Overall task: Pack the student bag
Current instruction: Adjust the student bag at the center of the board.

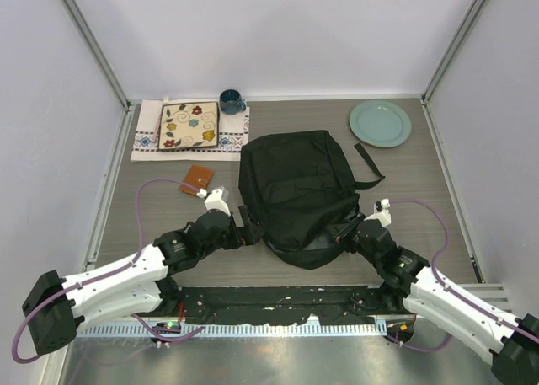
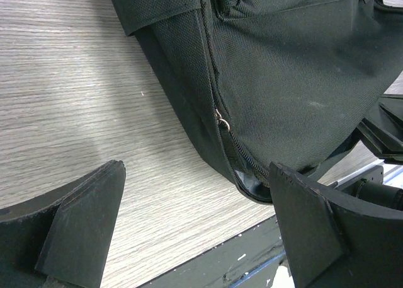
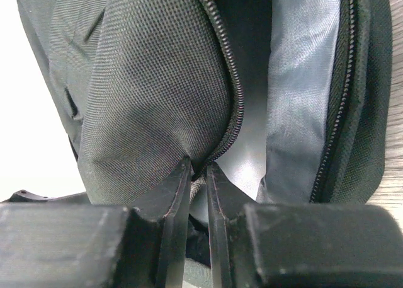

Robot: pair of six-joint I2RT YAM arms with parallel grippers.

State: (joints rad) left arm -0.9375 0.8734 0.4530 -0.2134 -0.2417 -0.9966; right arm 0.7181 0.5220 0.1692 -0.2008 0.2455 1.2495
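Bag: black coarse-woven fabric, rounded end towards both jaws, smooth grey lining at the unzipped mouth. Right gripper: jaws nearly closed, pinching the toothed zipper edge. Left gripper: jaws spread wide, empty; bag's zippered side just ahead.

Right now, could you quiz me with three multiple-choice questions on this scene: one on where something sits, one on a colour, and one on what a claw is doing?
1. Where is the plate relative to the bag?
A) on top of it
B) beyond it, to the right
C) tucked under it

2. What colour is the mug?
A) dark blue
B) red
C) white

3. What is the right gripper doing?
A) hanging wide open
B) holding the mug
C) pinching the bag's edge

Answers:
1. B, it lies apart, far right.
2. A, the top view shows dark blue.
3. C, its jaws close on the fabric.
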